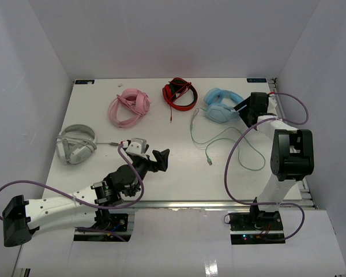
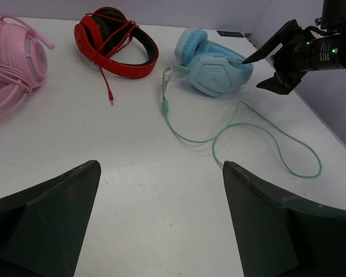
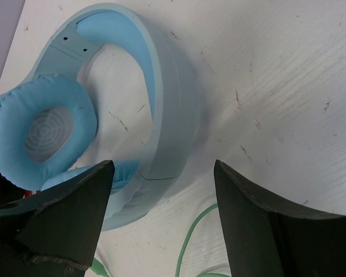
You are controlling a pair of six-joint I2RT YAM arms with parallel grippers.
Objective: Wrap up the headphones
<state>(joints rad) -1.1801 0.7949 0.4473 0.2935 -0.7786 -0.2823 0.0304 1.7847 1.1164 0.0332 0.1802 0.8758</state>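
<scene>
Headphones (image 1: 221,107) are recorded at upper right of the table (image 1: 179,184), with the right end effector (image 1: 245,109) held spread at the headband; the left end effector (image 1: 160,159) is likewise spread, gripping nothing.

Worktop (image 1: 179,173): white, scuffed, metal rail (image 1: 207,203) along near edge.
Walls (image 1: 173,40): plain white panels at far, left, right edges.
</scene>
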